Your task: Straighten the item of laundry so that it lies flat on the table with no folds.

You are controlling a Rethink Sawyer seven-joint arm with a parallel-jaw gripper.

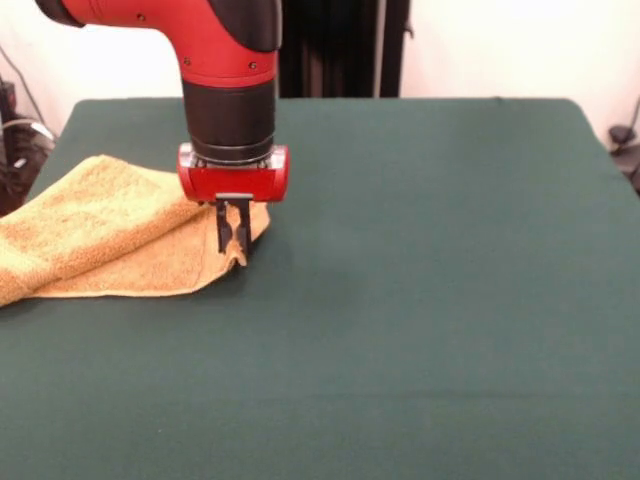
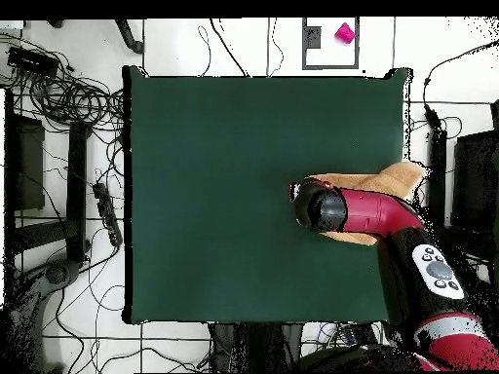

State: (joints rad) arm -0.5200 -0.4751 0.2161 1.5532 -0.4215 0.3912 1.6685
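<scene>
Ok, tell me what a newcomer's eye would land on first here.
The red and black arm coming down, its gripper pinching the corner of the orange-tan washcloth. The washcloth lies folded over itself at the left edge of the dark green table in the front view.

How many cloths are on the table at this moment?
1. A single orange-tan washcloth lies folded over on itself at one side edge of the green table, with the end effector down at its corner. The arm covers part of it from overhead.
</scene>
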